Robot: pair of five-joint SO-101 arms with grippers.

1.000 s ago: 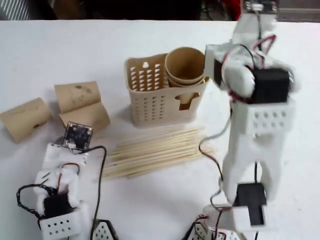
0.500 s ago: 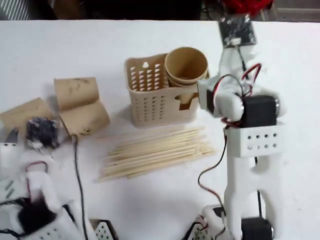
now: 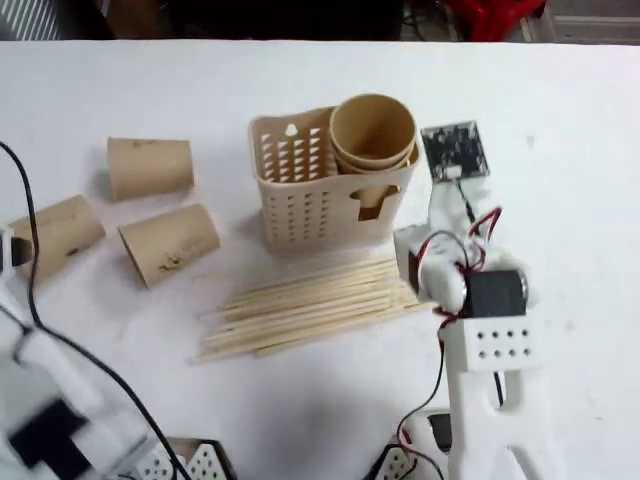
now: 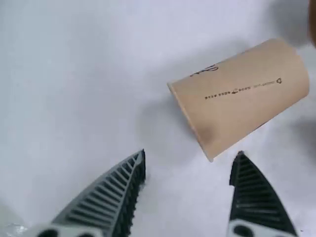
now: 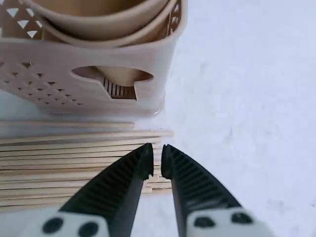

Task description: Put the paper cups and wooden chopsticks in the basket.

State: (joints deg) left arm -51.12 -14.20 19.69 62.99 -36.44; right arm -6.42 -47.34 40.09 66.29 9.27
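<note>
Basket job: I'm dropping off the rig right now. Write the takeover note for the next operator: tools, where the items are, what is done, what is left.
Left tool: open, empty, over one paper cup that lies on its side on the table.
Right tool: nearly shut, empty, over the end of the wooden chopsticks, close to the basket.
Done: stacked cups stand in the basket.
Left: three cups lie on the table to the left of the basket; the chopsticks lie in a pile in front of it.
</note>
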